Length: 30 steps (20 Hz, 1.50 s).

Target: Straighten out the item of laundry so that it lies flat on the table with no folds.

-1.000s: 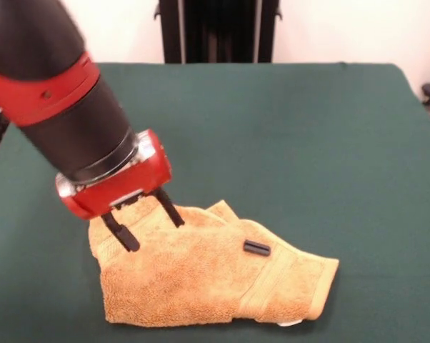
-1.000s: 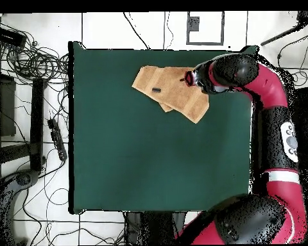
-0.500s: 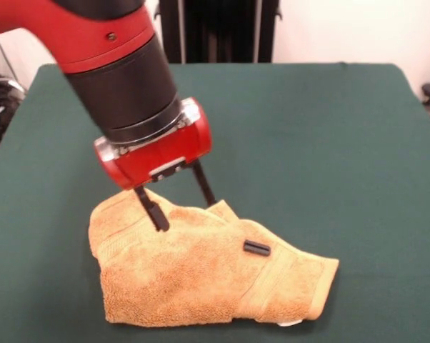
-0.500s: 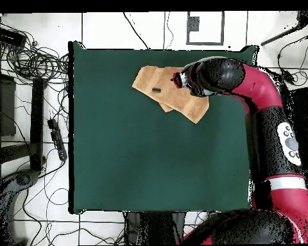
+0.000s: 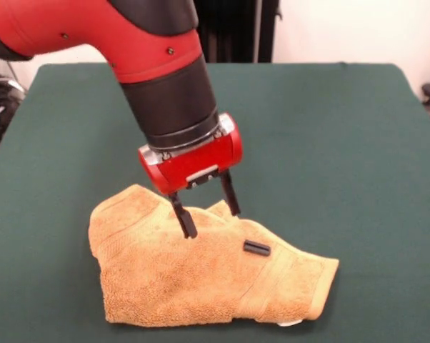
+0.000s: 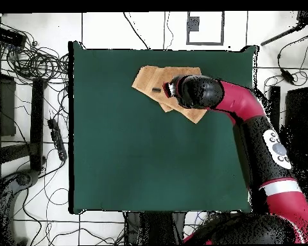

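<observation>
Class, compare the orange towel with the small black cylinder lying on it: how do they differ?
The towel is golden-orange; the cylinder is black. The towel is large, soft and rumpled with folds; the cylinder is tiny and looks rigid. The towel lies on the table; the cylinder lies on the towel. Neither is held.

A small black cylinder (image 5: 256, 248) lay on its side near the front of the scene, slightly right of centre. In the overhead view it showed as a dark speck (image 6: 156, 90) near the front edge. Beyond the far end, a dark upright stand (image 5: 233, 28) rose against a pale wall (image 5: 343, 28). From above, a white tiled floor (image 6: 105, 29) surrounded everything. Tangled black cables (image 6: 28, 57) sprawled on the left, alongside a long dark bar (image 6: 37, 122) and a power strip (image 6: 57, 139). A grey square frame (image 6: 205, 27) sat at the front side.
</observation>
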### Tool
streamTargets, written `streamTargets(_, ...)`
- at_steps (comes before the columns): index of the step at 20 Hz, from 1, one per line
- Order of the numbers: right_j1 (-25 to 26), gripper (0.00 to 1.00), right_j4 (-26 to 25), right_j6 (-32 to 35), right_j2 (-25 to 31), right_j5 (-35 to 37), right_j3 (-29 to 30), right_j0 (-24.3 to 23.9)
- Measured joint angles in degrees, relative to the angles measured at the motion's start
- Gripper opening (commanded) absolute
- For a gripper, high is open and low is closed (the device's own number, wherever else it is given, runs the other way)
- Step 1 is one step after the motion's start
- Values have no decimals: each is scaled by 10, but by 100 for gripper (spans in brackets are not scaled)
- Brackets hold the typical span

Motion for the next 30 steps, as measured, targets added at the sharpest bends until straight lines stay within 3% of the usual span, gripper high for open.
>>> streamTargets(11,16,100,-38,0,-67,-51,25,24)
streamTargets(21,14,100,-29,0,-72,-61,83,23)
streamTargets(30,14,100,-25,0,-73,-90,97,22)
